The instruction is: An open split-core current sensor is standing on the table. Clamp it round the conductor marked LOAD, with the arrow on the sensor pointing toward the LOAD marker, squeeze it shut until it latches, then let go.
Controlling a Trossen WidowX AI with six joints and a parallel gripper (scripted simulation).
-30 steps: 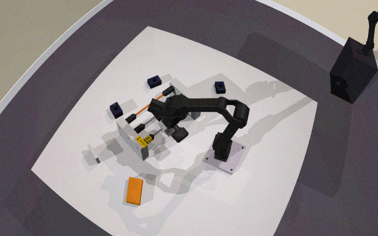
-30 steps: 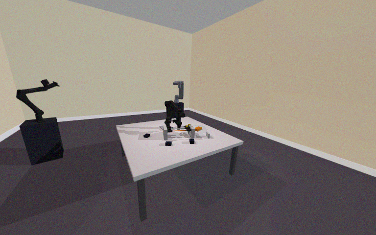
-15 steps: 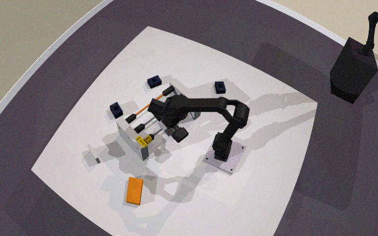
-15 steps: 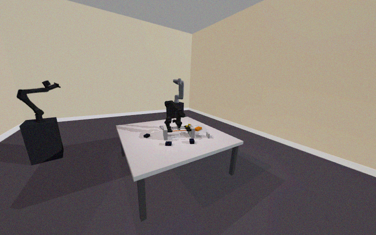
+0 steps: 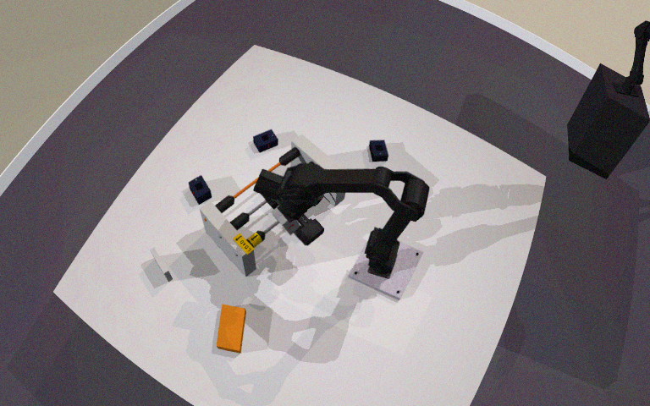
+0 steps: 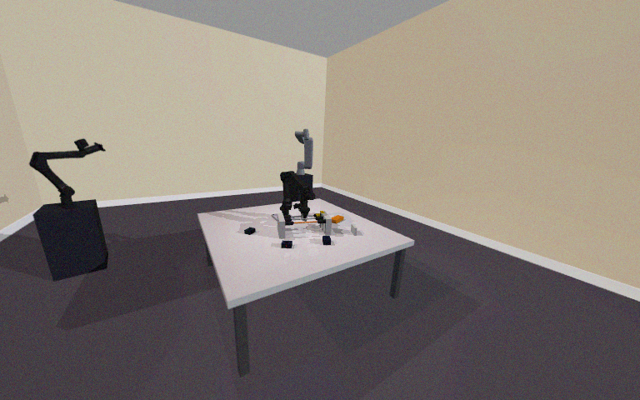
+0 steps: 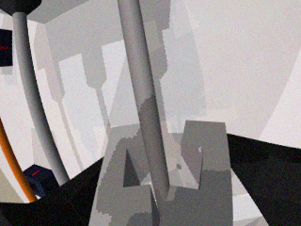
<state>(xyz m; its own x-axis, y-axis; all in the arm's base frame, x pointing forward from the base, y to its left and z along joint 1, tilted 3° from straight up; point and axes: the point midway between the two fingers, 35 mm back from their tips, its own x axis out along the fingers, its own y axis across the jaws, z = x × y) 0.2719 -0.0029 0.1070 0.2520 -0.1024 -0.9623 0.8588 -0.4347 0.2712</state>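
My gripper (image 7: 168, 150) (image 5: 291, 216) is shut on the grey split-core sensor (image 7: 198, 207) (image 5: 282, 216), between its black fingers. The sensor is at the LOAD conductor (image 7: 138, 61) (image 5: 272, 227), a grey rod that runs down into the gap between the sensor's raised sides in the wrist view. Whether the halves are latched cannot be told, and no arrow can be made out. The yellow LOAD marker (image 5: 244, 243) sits on the left end plate of the stand in the top view, beside a yellow tag (image 5: 255, 238) on the conductor. In the exterior view the sensor cannot be made out.
A second grey conductor (image 7: 34, 94) and an orange one (image 7: 8, 155) (image 5: 246, 187) run alongside. The stand has end plates (image 5: 220, 238) (image 6: 282, 228). Three dark blue blocks (image 5: 200, 189) (image 5: 265, 140) (image 5: 378, 150), an orange block (image 5: 231, 327) and a small grey upright plate (image 5: 161, 265) stand around it.
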